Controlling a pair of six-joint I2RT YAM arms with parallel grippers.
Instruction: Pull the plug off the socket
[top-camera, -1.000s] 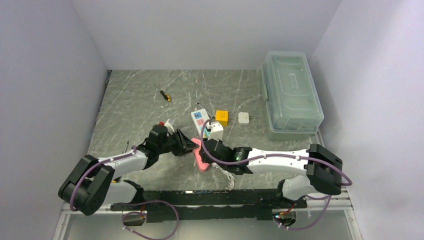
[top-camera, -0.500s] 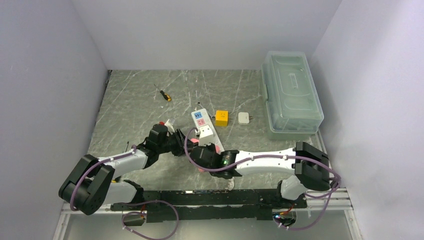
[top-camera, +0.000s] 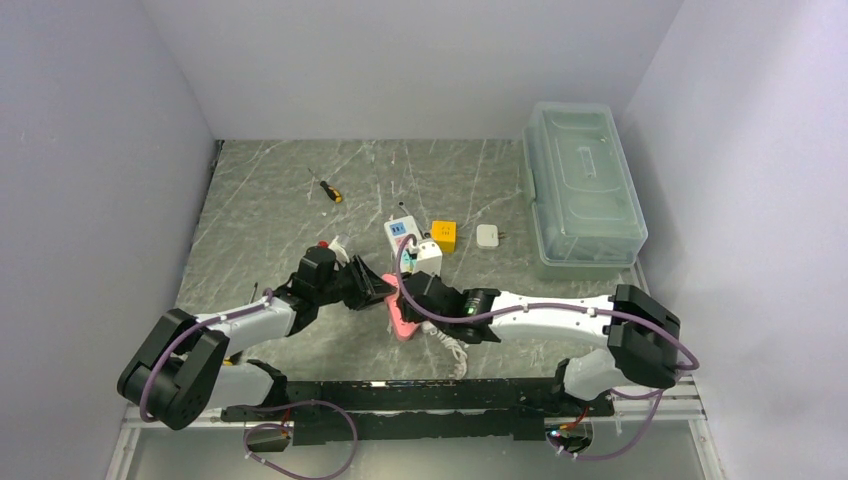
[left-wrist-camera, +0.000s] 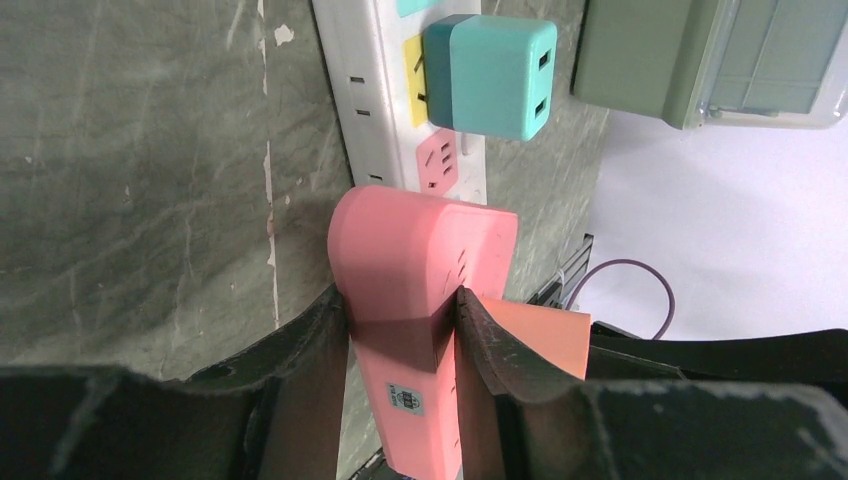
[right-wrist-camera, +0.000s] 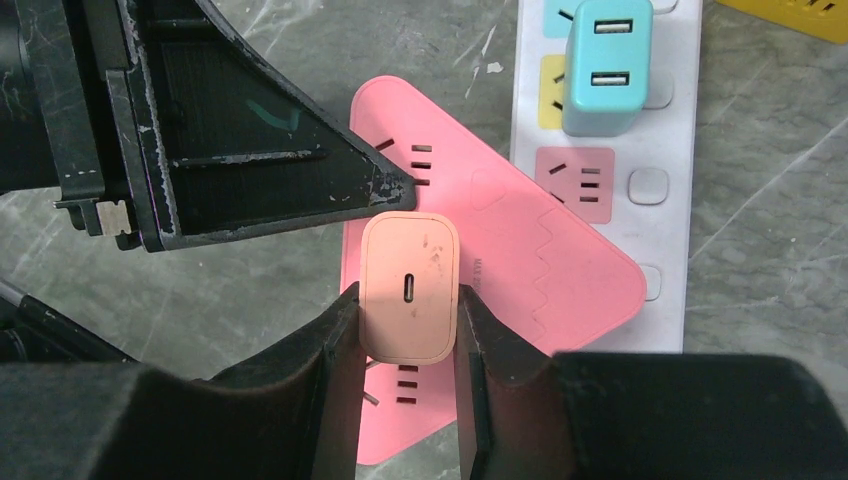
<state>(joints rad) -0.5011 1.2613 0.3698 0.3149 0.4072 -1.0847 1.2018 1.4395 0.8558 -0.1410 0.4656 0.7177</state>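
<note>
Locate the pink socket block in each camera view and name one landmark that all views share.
Top external: pink socket block at lower centre of the picture.
Left wrist: pink socket block at centre, clamped in the left gripper.
Right wrist: pink socket block at centre, under the peach plug.
Shared landmark: the white power strip, seen in all three.

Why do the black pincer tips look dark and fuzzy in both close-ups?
Left wrist view: the left pincer's fingers sit nearest the lens, blurred and shadowed; the pink block is crisp. Right wrist view: the right pincer's fingers soft, the peach plug sharp. Top view: even light, nothing blurred.
</note>
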